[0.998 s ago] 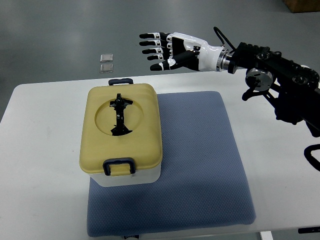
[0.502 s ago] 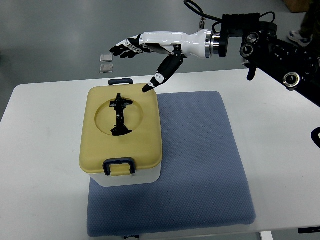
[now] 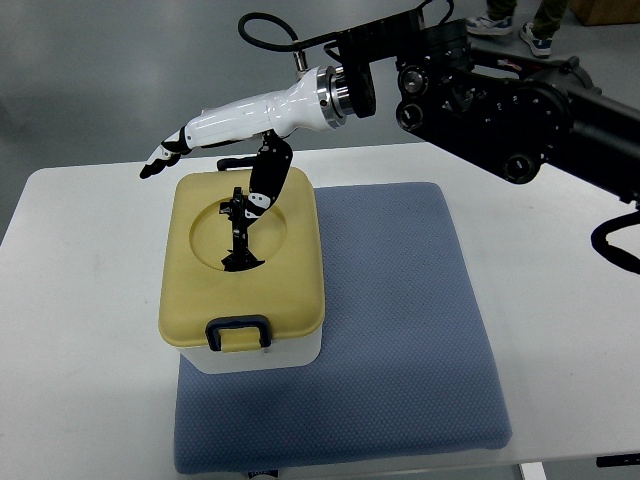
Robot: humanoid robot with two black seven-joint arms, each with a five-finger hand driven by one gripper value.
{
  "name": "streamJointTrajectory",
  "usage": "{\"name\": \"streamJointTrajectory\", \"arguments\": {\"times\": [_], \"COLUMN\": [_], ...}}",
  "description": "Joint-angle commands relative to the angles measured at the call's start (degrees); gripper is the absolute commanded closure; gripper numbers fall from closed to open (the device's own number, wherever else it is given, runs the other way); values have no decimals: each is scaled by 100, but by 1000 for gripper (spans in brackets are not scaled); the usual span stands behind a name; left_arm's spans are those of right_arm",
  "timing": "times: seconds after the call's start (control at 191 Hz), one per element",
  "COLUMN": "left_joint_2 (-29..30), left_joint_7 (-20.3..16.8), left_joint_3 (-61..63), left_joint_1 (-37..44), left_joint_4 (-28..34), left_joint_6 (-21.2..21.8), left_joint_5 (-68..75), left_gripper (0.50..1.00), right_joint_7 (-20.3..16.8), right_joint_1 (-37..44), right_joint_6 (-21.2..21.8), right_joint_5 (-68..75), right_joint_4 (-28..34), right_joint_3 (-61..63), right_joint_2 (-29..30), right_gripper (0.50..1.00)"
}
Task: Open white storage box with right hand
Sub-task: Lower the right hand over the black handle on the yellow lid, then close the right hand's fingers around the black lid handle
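Nearest to me is the blue mat (image 3: 400, 330), a textured pad lying flat on the white table (image 3: 80, 300). Its front edge reaches almost to the table's near edge. The white box (image 3: 262, 357) sits on the mat's left part, right under my hand, with its yellow lid (image 3: 290, 270) still on and the dark front latch (image 3: 238, 333) down. In the lid's round hollow lies the black handle (image 3: 240, 232), folded flat.

My right hand (image 3: 225, 125) is out over the back of the box, reaching leftward from my black arm (image 3: 500, 90) that comes in from the upper right. The fingers (image 3: 160, 160) are stretched out straight past the lid's far left corner, loose and gripping nothing. My thumb (image 3: 265, 180) hangs down toward the handle; its tip looks to be at or just above the handle's top end, but I can't tell if it actually touches.

Behind my hand the table ends and it's plain grey floor (image 3: 100, 60). Way off past my arm, at the top right, somebody's shoes (image 3: 505, 30) are standing on that floor.
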Motion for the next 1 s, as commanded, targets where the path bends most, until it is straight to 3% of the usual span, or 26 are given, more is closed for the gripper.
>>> {"name": "streamJointTrajectory", "arguments": {"times": [0.0, 0.167, 0.81, 0.993], "left_joint_2": [0, 0, 0, 0], "left_joint_7": [0, 0, 0, 0], "left_joint_3": [0, 0, 0, 0], "left_joint_1": [-2, -2, 6, -2], "left_joint_4": [0, 0, 0, 0], "left_joint_6": [-3, -3, -3, -3], "left_joint_5": [0, 0, 0, 0], "left_gripper": [500, 500, 500, 500], "right_joint_7": [97, 176, 282, 282], "right_joint_1": [213, 433, 504, 460], "right_joint_6": [-350, -764, -720, -773], "right_joint_5": [-333, -527, -826, -852], "right_joint_4": [-1, -1, 17, 8], "right_joint_3": [-452, -891, -997, -1085], "right_joint_2": [86, 174, 112, 121], "right_gripper": [568, 570, 576, 628]}}
